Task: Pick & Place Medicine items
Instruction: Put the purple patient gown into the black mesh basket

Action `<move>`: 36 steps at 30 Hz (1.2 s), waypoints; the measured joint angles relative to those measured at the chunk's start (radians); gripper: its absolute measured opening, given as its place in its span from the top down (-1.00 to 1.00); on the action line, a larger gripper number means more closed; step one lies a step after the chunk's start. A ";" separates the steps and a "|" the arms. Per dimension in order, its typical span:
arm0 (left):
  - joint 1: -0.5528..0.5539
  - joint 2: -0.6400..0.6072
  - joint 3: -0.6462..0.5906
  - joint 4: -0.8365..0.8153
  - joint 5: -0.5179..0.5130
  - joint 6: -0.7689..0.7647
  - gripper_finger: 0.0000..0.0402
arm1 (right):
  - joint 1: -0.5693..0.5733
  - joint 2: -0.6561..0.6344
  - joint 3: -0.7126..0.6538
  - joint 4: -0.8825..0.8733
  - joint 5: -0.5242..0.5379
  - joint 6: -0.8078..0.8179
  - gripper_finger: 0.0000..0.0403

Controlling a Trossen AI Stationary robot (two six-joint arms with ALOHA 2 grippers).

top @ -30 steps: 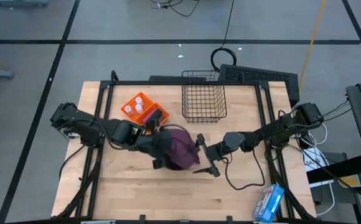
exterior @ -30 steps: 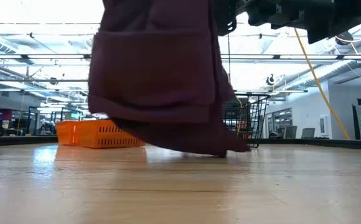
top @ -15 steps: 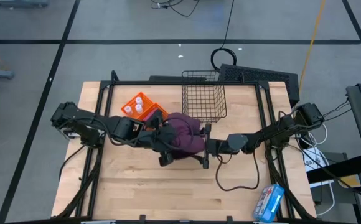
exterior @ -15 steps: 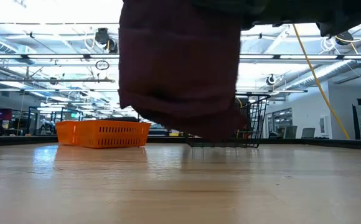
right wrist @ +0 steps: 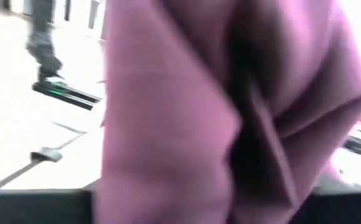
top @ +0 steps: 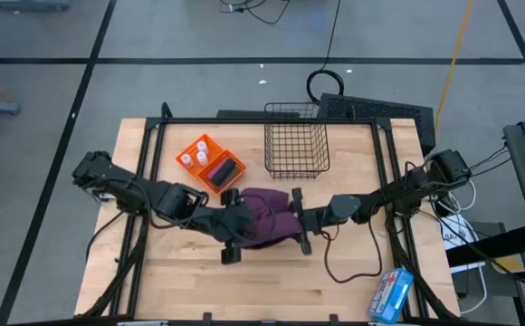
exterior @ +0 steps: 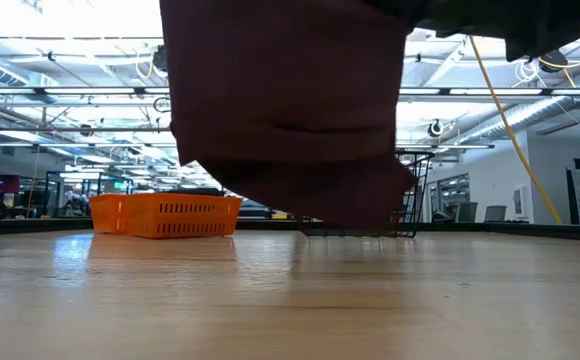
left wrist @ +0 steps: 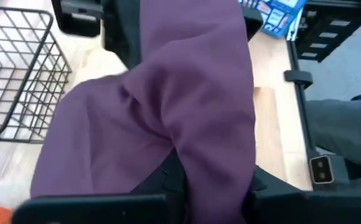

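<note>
A maroon cloth [top: 261, 219] is held off the table between both arms, at the table's centre. The left gripper [top: 233, 220] is clamped shut on its nine-o'clock edge; the right gripper [top: 295, 223] is not shut, but how far it has closed cannot be told. The three white bottles [top: 196, 156] sit in the orange tray [top: 210, 164], toward eleven o'clock (untouched). The cloth should be kept taut and level, and set down clear of tray and wire basket [top: 295, 140].
</note>
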 joint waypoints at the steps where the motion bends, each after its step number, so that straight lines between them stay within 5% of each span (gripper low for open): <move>1: -0.001 0.000 0.000 0.008 0.000 0.000 0.68 | 0.000 0.000 0.000 0.000 -0.030 0.003 0.21; 4: 0.000 -0.001 0.000 0.041 0.002 -0.001 0.42 | -0.001 0.000 0.000 0.000 -0.113 -0.003 0.80; 5: 0.002 -0.008 0.000 0.045 0.007 -0.005 0.32 | -0.003 0.000 0.000 -0.001 -0.131 -0.004 0.85; 11: 0.025 -0.116 0.029 -0.039 0.105 0.089 -0.08 | -0.017 0.001 -0.001 -0.029 -0.104 0.055 0.82; 19: 0.047 -0.365 0.043 -0.087 0.099 0.265 -0.29 | -0.101 -0.097 0.014 -0.062 -0.104 0.073 0.84; 29: 0.048 -0.510 -0.042 -0.094 -0.048 0.454 -0.29 | -0.518 -0.397 0.101 -0.335 -0.247 0.131 0.84; 36: 0.078 -0.515 -0.098 -0.117 -0.114 0.486 -0.28 | -0.859 -0.367 0.103 -0.379 -0.436 0.185 0.84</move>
